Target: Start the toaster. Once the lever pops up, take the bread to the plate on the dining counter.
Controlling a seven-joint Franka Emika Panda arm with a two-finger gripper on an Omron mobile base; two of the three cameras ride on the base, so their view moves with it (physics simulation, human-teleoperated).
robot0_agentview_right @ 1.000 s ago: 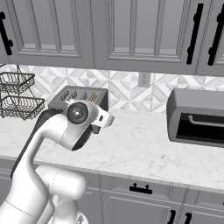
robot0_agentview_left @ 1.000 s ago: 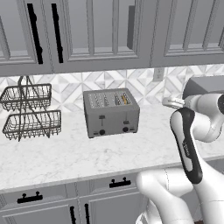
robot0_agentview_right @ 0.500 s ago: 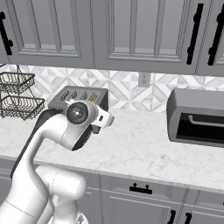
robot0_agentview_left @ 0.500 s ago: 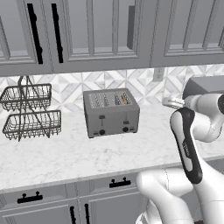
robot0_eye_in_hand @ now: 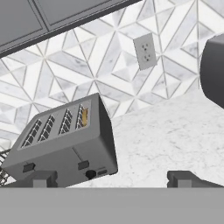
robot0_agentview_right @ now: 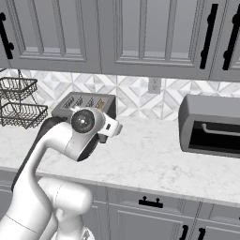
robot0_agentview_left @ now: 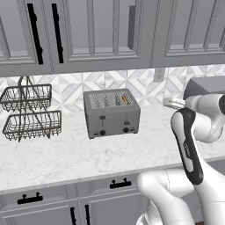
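The brushed-grey toaster (robot0_agentview_left: 112, 113) stands on the marble counter against the tiled wall; my arm partly hides the toaster (robot0_agentview_right: 70, 104) in the right base view. A golden-orange edge of the bread (robot0_agentview_left: 125, 100) shows in its rightmost slot, and the hand view shows that bread (robot0_eye_in_hand: 85, 116) too. Two black levers and knobs face front on the toaster (robot0_eye_in_hand: 65, 144). My gripper (robot0_eye_in_hand: 113, 180) is open, fingertips far apart, nothing between them, hovering right of and in front of the toaster, well apart from it. The plate and dining counter are out of view.
A two-tier wire basket (robot0_agentview_left: 28, 114) stands left of the toaster. A dark-grey oven (robot0_agentview_right: 211, 126) sits on the counter at the right. Grey wall cabinets hang above. A wall outlet (robot0_eye_in_hand: 145, 51) is on the tiles. Bare marble counter (robot0_agentview_left: 66, 154) lies in front.
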